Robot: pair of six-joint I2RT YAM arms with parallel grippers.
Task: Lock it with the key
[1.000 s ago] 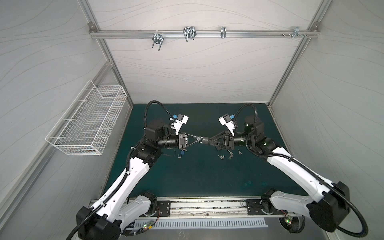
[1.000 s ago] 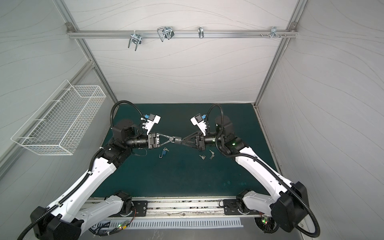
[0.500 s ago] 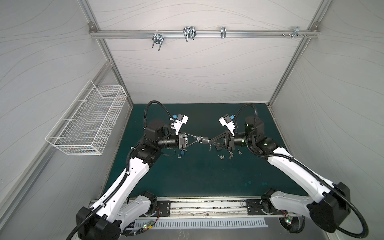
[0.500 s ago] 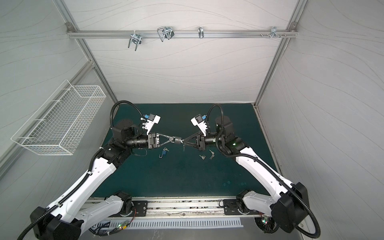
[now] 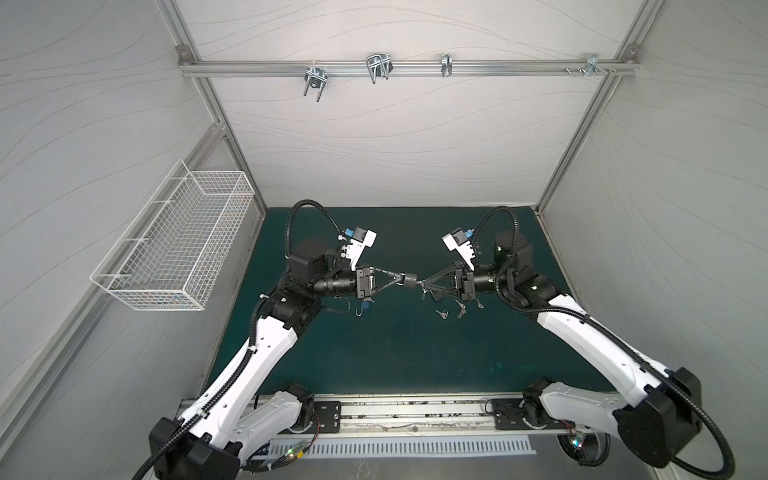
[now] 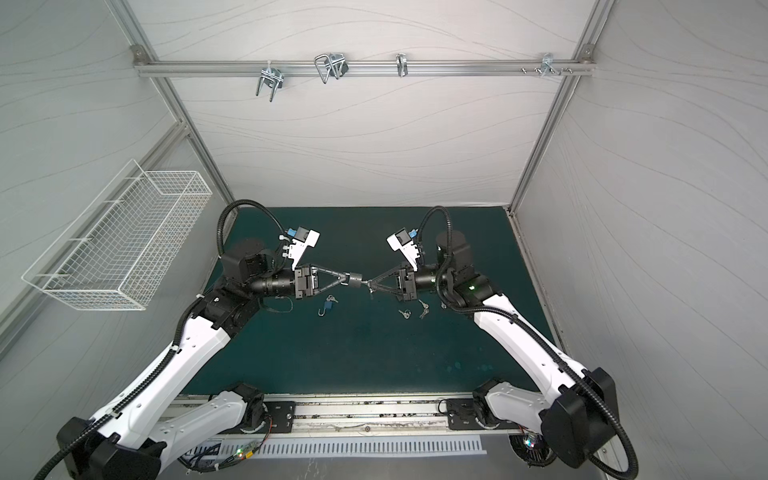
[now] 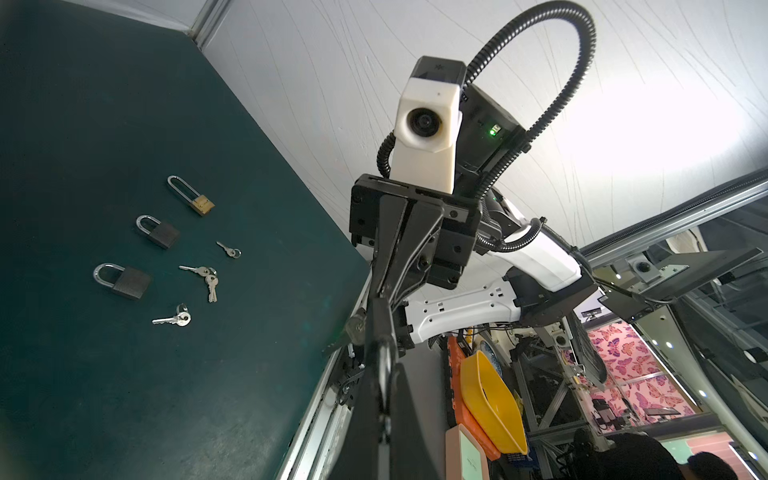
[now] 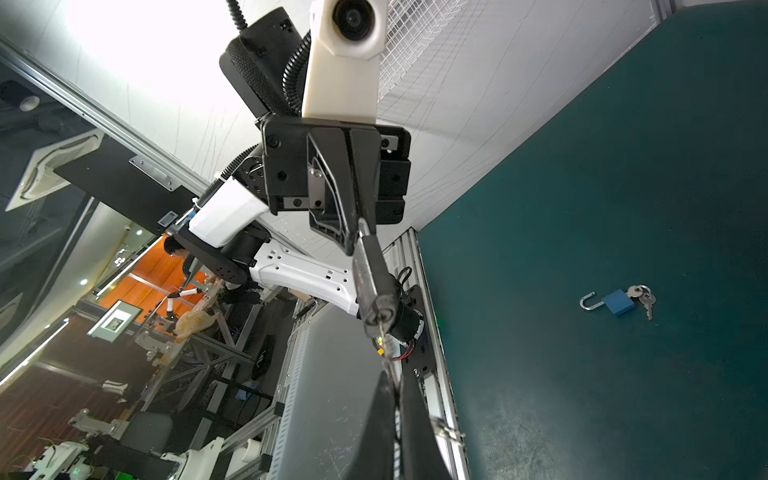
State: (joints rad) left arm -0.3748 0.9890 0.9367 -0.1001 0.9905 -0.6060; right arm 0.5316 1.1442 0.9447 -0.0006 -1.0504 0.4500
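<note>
Meeting tip to tip above the middle of the mat (image 5: 395, 357), both arms are stretched level and aimed straight at each other. Left gripper (image 5: 399, 277) is clamped tight on the shackle end of a dark lock (image 5: 409, 279), holding it out flat in the air well clear of the mat, keyhole face turned toward the other arm. Right gripper (image 5: 425, 285) is pinched narrow on the key (image 8: 383, 335) — the blade runs straight from its fingertips to the keyhole, though how deep it sits I cannot tell. Down on the mat, on the left arm's side, a blue padlock (image 5: 365, 306) lies with its shackle swung open and a bunch of keys at its base. Over on the right arm's side of the mat, spare keys (image 5: 451, 311) are scattered loose, and the left wrist view shows three more padlocks (image 7: 160, 233) lying flat just beside them — one brass with a long shackle, two dark.
</note>
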